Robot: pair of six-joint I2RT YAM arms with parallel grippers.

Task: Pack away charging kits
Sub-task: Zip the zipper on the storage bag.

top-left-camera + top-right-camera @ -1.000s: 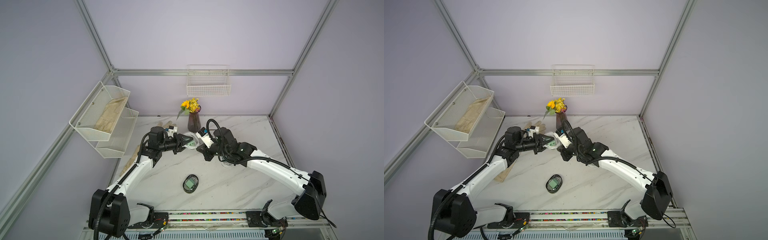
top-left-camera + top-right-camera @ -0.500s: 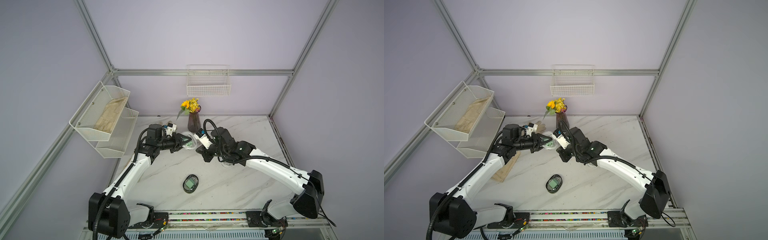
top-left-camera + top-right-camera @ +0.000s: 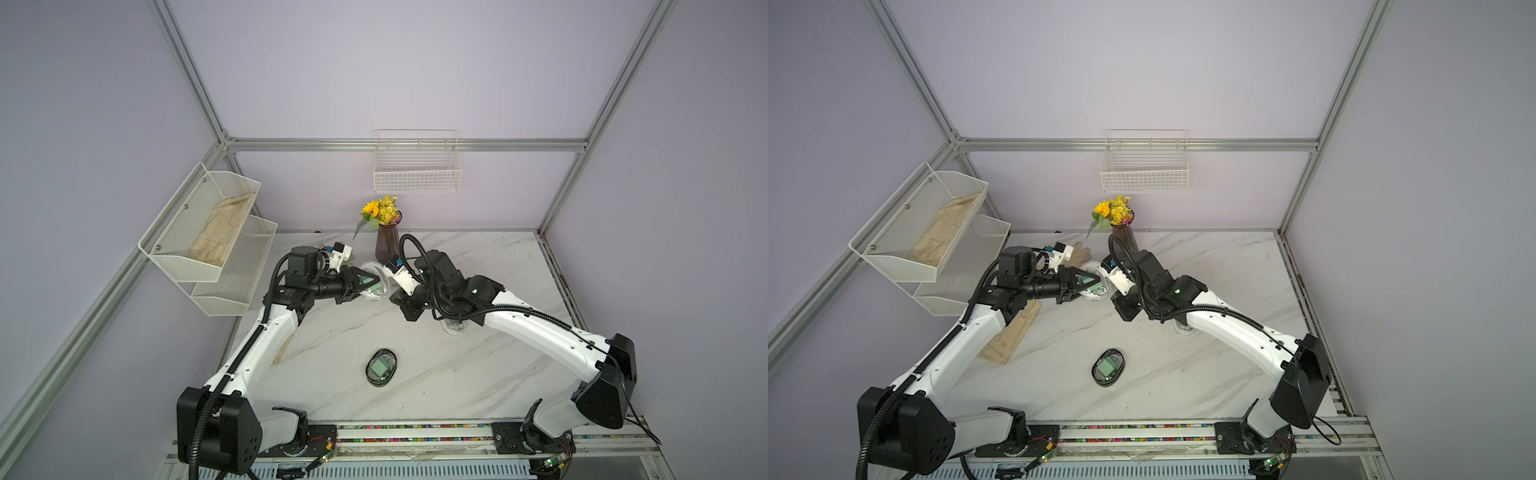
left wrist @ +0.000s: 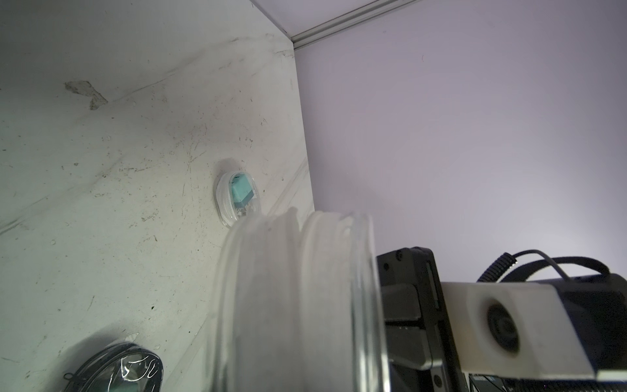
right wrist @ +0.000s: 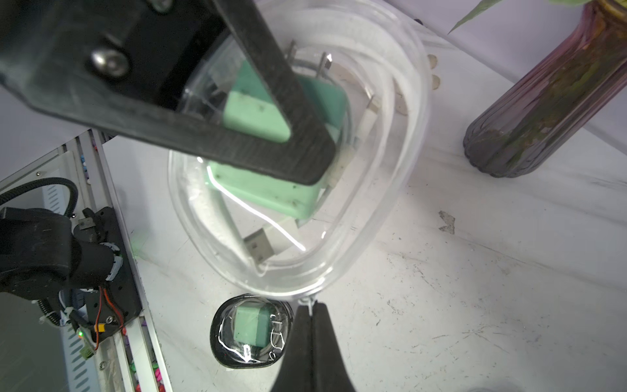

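Three oval cases are in view, each with a charging kit inside. The left jaws clamp across the flat faces of the clear oval case point(image 5: 383, 210), partly open around it, and hold it raised above the desk point(image 3: 457, 374). Through its wall show a mint green adapter point(image 5: 268, 190), prongs up, and a white cable point(image 5: 397, 68) coiled round the inside, its USB plug point(image 5: 258, 246) lying at the end nearest the right jaws. The right jaws are pressed fully together at that end of the case, pinching a small white pull point(image 5: 308, 301) on its rim.

Below both pairs of jaws, nearer the robot's base, a dark-rimmed case point(image 3: 370, 376) lies flat on the desk, holding a second mint green adapter point(image 5: 249, 327) and thin white cable.

Behind the right jaws, under that arm, a third clear case point(image 4: 222, 203) rests on the desk with a teal-blue adapter point(image 4: 242, 191) in it, ringed by a whitish coil.

A dark ribbed vase point(image 3: 386, 245) of yellow flowers stands just beyond the jaws. Off to the left jaws' outer side, a wall-mounted mesh shelf point(image 3: 174, 257) carries a flat tan cloth in its upper tier.
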